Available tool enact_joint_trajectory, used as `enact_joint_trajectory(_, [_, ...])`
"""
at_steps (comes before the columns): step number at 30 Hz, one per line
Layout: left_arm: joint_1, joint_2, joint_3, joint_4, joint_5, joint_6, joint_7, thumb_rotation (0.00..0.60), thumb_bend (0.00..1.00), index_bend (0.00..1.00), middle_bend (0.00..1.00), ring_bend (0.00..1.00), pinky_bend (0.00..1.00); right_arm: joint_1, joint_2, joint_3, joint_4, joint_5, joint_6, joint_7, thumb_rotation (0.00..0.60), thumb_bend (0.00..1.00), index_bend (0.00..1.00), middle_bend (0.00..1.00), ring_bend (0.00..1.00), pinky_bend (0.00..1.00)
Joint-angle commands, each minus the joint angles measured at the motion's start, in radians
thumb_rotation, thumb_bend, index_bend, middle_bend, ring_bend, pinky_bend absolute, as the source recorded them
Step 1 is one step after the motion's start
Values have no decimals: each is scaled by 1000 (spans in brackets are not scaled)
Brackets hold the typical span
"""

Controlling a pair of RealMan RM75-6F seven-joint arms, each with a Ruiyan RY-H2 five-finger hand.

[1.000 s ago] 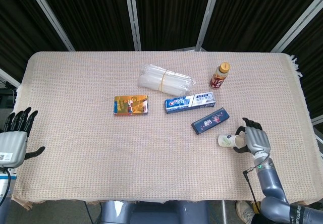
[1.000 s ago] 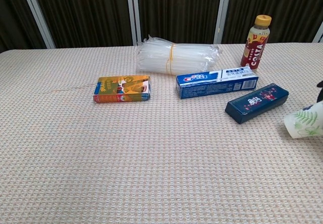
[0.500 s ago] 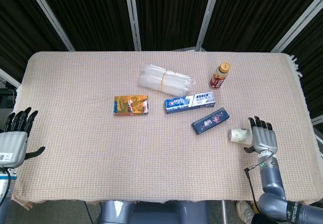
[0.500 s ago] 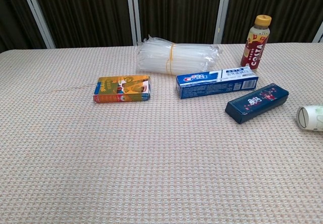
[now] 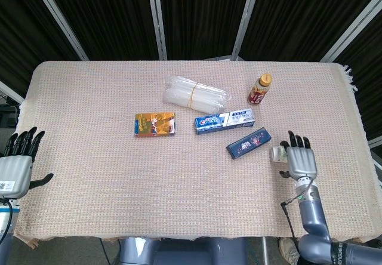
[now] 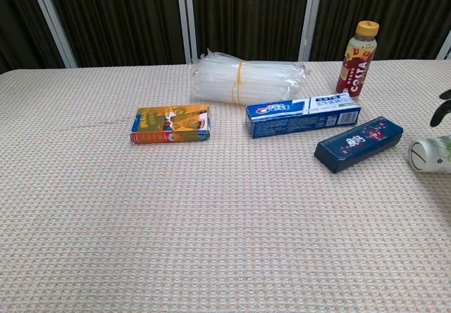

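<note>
At lower right, the right hand point(image 5: 300, 160), fingers spread and empty, hovered over the toppled cup point(image 6: 430, 153) beside the dark box point(image 5: 249, 142); a good grasp likely meant wrapping its sides.

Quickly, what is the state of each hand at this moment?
Left hand: open, fingers apart, holding nothing, at the table edge.
Right hand: open, fingers spread over the lying paper cup, not gripping it.

Cloth-covered table point(image 5: 89, 98), boxes point(image 5: 154, 124), bottle point(image 5: 259, 89), cup point(image 6: 430, 153)
</note>
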State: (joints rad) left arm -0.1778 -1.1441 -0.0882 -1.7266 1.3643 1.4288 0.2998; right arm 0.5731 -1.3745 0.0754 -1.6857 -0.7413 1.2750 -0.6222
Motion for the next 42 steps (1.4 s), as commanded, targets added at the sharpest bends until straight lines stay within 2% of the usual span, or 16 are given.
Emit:
enact_joint_trajectory(1, [-1, 1, 0, 1, 0, -2, -1, 600, 14, 0, 0, 0, 0, -7, -71, -24, 88, -89, 50, -21, 600, 192, 306, 0, 0, 0])
enact_joint_trajectory(12, [-2, 3, 1, 2, 2, -4, -5, 600, 15, 0, 0, 0, 0, -8, -183, -5, 254, -90, 12, -68, 600, 192, 314, 5, 0, 0])
enact_joint_trajectory(30, [-2, 3, 1, 1, 2, -4, -4, 600, 13, 0, 0, 0, 0, -25, -239, 38, 374, -91, -15, -97, 600, 209, 443, 99, 0, 0])
enact_joint_trajectory(35, [-2, 3, 1, 1, 2, -4, -4, 600, 13, 0, 0, 0, 0, -31, -258, 43, 411, -124, -6, -82, 600, 216, 477, 126, 0, 0])
enact_joint_trajectory(42, [-2, 3, 1, 1, 1, -4, -4, 600, 14, 0, 0, 0, 0, -45, -253, 70, 382, -163, 1, -25, 600, 217, 491, 137, 0, 0])
